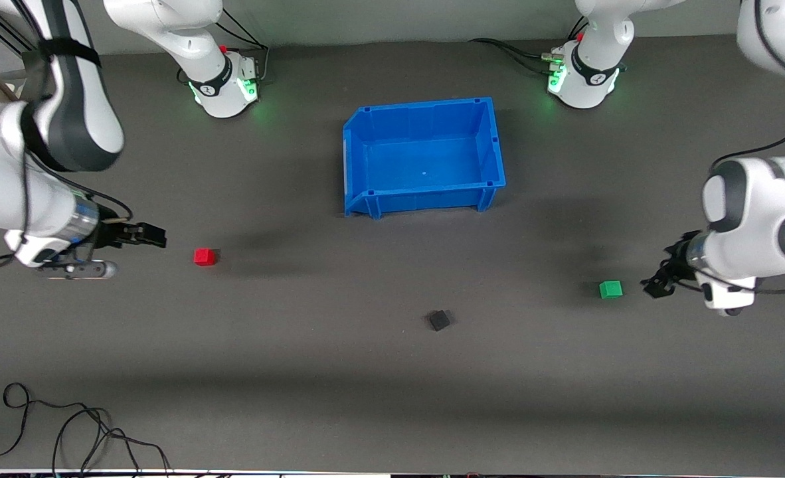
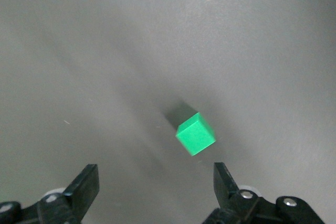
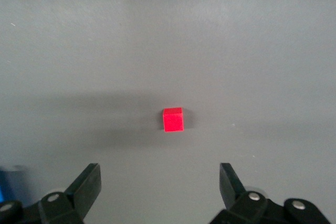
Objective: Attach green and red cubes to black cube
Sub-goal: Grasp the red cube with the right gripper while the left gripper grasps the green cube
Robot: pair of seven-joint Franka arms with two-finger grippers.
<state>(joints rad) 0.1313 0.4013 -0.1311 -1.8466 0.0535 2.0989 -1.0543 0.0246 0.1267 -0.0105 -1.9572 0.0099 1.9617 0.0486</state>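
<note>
Green cube (image 1: 610,289) is seen at the right of the front frame, loose on the grey mat (image 1: 339,372), with the left gripper (image 1: 658,282) held just beside it, fingers (image 2: 84,187) spread wide and nothing between them. At the left of the frame the right gripper (image 1: 141,235) is poised near the red cube (image 1: 204,256), fingers (image 3: 86,184) likewise parted and empty. The black cube (image 1: 439,320) is found lower centre, well apart from both coloured cubes. The blue bin (image 1: 359,156) is set upper centre, between the two arm bases.
</note>
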